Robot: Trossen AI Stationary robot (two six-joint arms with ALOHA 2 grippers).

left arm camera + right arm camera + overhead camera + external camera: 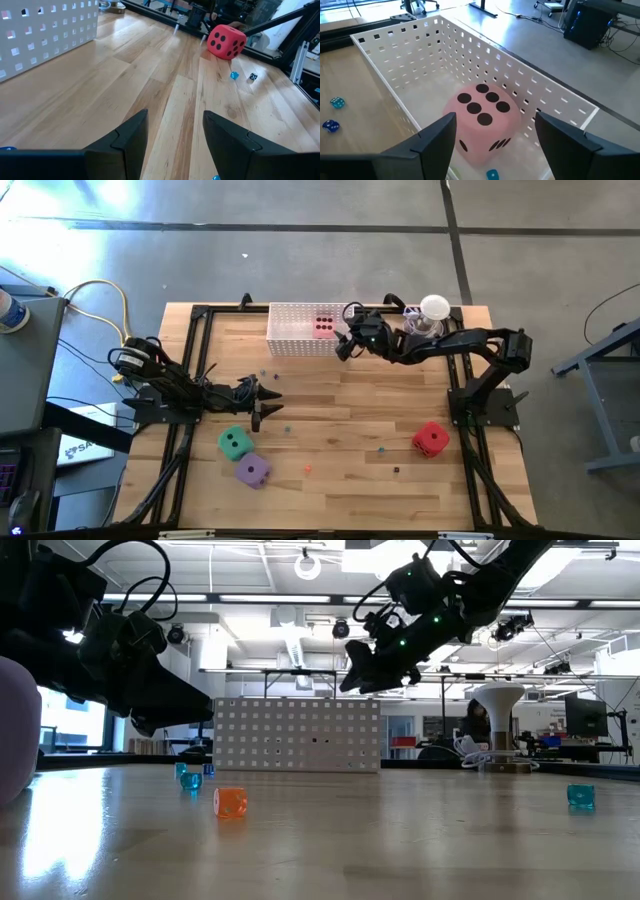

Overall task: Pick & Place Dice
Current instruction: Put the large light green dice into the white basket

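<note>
One pink die [482, 122] lies in the white basket [290, 330] beneath the right gripper's [492, 142] wide, empty jaws; green [235, 443], purple [252, 470] and red [430, 439] remain.

Two matte black jointed robot arms [440, 345], black cable bundles [175, 385] along the links, wedge-shaped dark plastic fingers [125, 137], green indicator lights.

We see bright overhead light, with floor glare at ten o'clock in the high view. The low view's table [400, 840] reflects window light; near objects blur there.
</note>
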